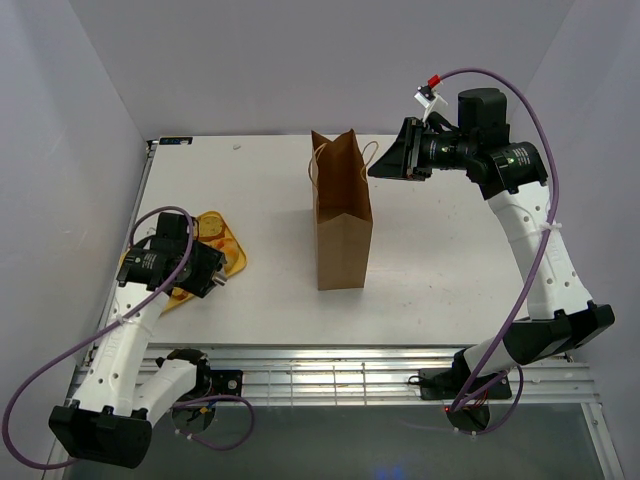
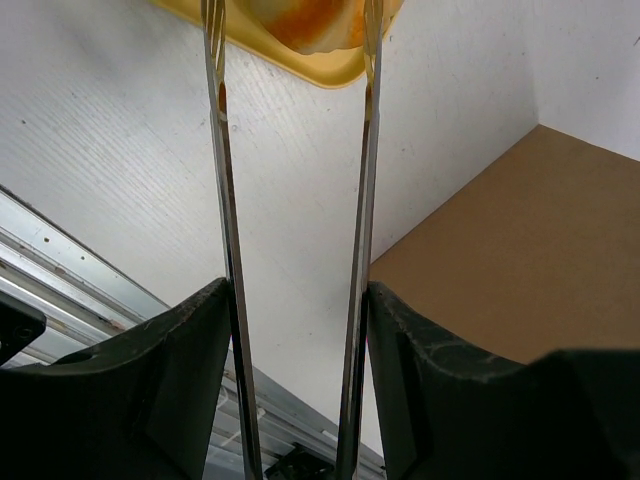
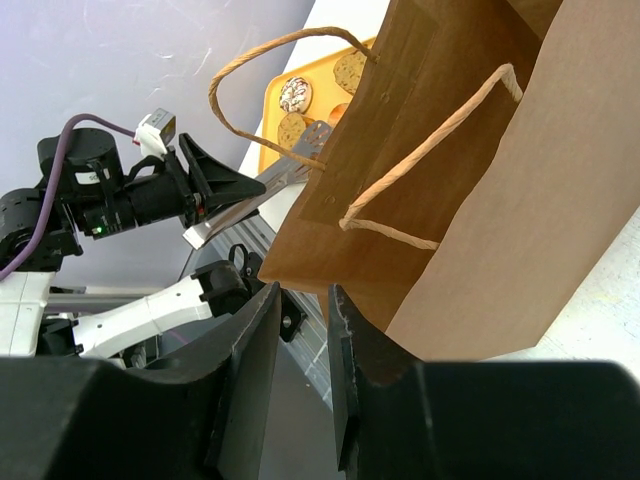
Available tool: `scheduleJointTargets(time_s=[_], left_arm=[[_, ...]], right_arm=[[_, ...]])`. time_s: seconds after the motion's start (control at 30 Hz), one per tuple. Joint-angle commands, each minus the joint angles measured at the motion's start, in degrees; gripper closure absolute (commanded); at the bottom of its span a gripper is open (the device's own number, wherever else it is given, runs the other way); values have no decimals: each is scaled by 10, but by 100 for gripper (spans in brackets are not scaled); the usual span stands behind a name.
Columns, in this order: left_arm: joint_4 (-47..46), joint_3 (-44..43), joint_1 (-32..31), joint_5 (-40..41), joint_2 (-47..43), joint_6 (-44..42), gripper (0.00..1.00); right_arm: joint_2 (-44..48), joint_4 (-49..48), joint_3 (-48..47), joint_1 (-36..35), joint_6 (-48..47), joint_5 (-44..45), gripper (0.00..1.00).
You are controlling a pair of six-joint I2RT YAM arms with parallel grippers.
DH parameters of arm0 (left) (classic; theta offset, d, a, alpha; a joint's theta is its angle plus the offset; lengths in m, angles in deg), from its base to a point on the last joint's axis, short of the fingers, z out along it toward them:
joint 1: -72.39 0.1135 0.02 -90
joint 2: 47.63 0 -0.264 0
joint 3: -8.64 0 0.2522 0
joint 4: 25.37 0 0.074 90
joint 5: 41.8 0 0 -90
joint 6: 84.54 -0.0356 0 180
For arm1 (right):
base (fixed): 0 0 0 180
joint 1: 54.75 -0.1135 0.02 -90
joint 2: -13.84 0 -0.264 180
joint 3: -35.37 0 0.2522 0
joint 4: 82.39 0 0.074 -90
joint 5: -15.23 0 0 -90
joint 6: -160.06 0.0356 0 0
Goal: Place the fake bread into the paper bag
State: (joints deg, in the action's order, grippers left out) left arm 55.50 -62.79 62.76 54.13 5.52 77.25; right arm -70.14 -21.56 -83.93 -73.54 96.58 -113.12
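progress: early — no fake bread point(image 1: 210, 228) in or over the paper bag point(image 1: 340, 235); nothing judged delivered, though no view showed the bag's bottom
fake bread: on the yellow tray point(image 1: 240, 258) at the left of the counter point(image 1: 450, 260), well apart from the paper bag; several round pieces point(image 3: 297, 95) lay there
left fingers point(image 2: 180, 370): carried long metal tongs, parted, straddling an orange-brown piece point(image 2: 310, 20) at the tray's edge; a sliver of gap showed beside the piece, so judged released and not clamping, but the tips ran off the frame top
right fingers point(image 3: 230, 380): nearly together with a narrow slot between, up at the bag's top edge near the handles point(image 3: 420, 150); could not tell whether they pinched paper
bag pose: upright mid-counter, mouth up, two looped handles
step in hand: judged as lining up the pick on that tray piece
left to do: close on the piece, lift, carry across to the mouth, drop, then the same for the rest
top view only: whole layout, both arms, spacing between bag and tray
left wrist only: the piece between the tongs — the top view hid that under the arm
right wrist only: handles close up, the round pieces on the tray, the left arm reaching in beyond the bag
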Motion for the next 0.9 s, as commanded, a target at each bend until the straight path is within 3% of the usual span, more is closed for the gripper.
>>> scheduleJointTargets(time_s=[0.0,0.7,0.77,0.87], left_arm=[[-29,4,11,-5,-2,-9,36],[-87,55,43,-51,20,-35,37],[-93,56,44,-53,26,-39,39],[-102,59,47,-52,28,-42,49]], right_arm=[[9,-5,-5,-4,-2,-14,68],[1,-8,-6,-5,-2,-6,68],[3,-9,-5,-5,-2,-5,68],[5,-9,-3,-5,-2,-1,68]])
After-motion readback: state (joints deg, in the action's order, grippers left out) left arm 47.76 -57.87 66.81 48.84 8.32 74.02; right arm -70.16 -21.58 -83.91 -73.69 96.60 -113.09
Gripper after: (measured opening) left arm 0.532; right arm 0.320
